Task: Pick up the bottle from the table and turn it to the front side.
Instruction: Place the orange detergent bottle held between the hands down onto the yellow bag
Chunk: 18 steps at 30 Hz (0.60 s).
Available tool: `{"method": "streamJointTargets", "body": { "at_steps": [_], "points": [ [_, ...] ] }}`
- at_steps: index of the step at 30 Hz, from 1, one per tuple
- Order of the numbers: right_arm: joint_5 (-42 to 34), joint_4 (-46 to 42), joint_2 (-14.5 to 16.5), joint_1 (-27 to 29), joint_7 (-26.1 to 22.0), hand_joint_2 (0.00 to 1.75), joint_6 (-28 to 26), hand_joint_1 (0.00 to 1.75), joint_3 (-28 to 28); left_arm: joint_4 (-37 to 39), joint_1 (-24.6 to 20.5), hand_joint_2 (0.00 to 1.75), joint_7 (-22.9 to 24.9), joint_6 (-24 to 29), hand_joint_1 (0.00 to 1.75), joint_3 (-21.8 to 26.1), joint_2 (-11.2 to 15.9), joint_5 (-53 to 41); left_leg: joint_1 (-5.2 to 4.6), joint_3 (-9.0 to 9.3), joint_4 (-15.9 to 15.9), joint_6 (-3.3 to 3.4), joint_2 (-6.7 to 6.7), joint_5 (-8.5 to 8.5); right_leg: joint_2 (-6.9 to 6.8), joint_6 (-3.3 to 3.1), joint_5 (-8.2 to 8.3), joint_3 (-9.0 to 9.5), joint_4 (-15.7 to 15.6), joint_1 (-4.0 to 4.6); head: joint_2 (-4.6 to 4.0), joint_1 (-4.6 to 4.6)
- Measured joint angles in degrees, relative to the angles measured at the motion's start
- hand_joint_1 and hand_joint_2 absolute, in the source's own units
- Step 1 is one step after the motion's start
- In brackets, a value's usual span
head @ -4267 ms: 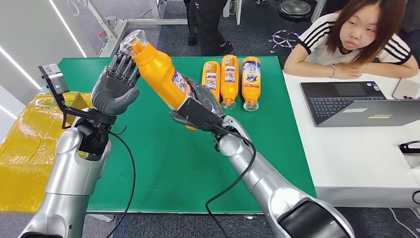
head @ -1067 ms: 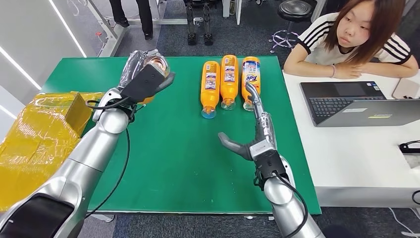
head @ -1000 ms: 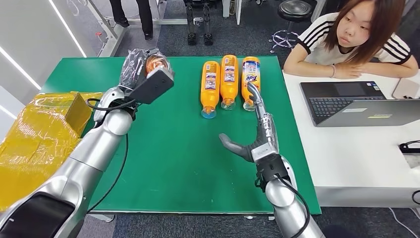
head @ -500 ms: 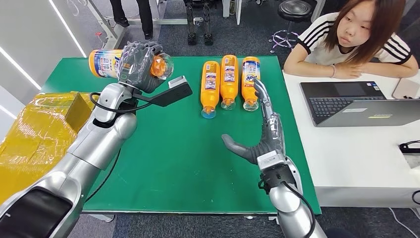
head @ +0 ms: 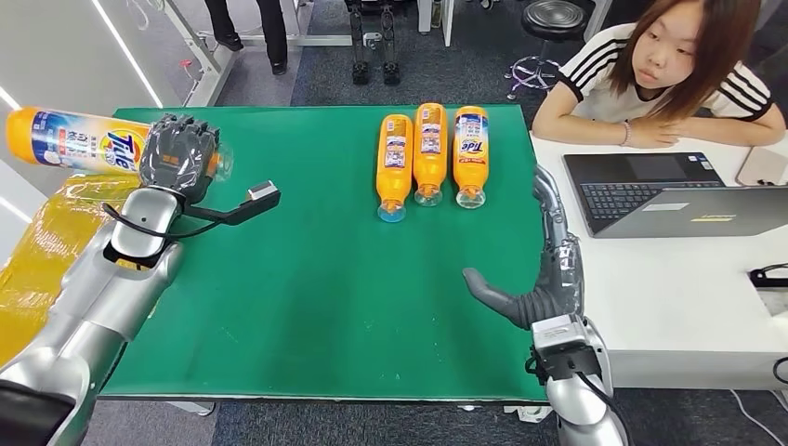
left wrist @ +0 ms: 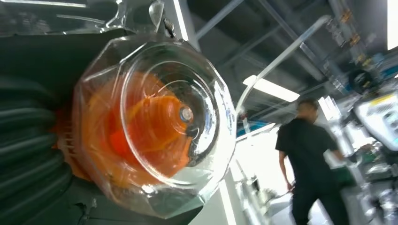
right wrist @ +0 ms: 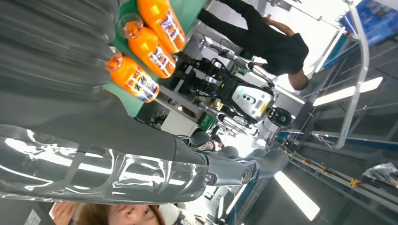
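The left hand (head: 178,156) holds an orange bottle (head: 79,141) sideways in the air, over the far left corner of the green table (head: 325,288)

The fingers wrap tight around the bottle near its clear cap, and the long body lies almost flat, its bottom sticking out past the table's left edge and its cap end pointing right, toward the middle of the table; the label with big letters faces the head camera. In the left wrist view the clear cap (left wrist: 159,117) points right at the camera. The right hand (head: 544,269) is up over the table's right edge with fingers spread and straight, holding nothing. Three more orange bottles (head: 430,149) lie side by side at the far side of the table, caps pointing toward the robot. A person (head: 664,70) sits at the white desk (head: 669,297) behind a laptop (head: 669,193)
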Motion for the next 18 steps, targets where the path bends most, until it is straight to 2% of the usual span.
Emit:
{"method": "streamJointTargets", "body": {
  "at_steps": [5, 9, 18],
  "points": [
    [0.72, -0.75, 0.00, 0.90, 0.25, 1.75, 1.10, 0.00, -1.10, -3.72, 6.12, 1.75, 0.37, -0.54, 1.75, 4.24, 4.07, -1.70, -0.02, 0.03, 0.01, -0.01, 0.15, -0.02, 0.15, 0.01, 0.01, -0.02, -0.02, -0.01, 0.00, -0.01],
    [0.72, -0.97, 0.00, 0.87, 0.31, 1.75, 1.29, 0.00, -1.48, -6.27, 10.02, 1.75, 0.22, -0.52, 1.75, 6.65, 6.18, -1.78, 0.00, 0.01, 0.01, -0.01, 0.02, -0.01, 0.01, 0.00, 0.00, -0.02, -0.03, -0.01, 0.00, -0.01],
    [0.91, -0.97, 0.00, 0.85, 0.61, 1.75, 1.62, 0.00, -1.61, -8.31, 11.94, 1.75, 0.22, -1.20, 1.75, 8.20, 7.67, -1.91, -0.01, 0.02, 0.01, -0.02, 0.01, 0.01, 0.00, 0.01, 0.02, 0.00, -0.02, -0.01, 0.00, 0.01]
  ]
}}
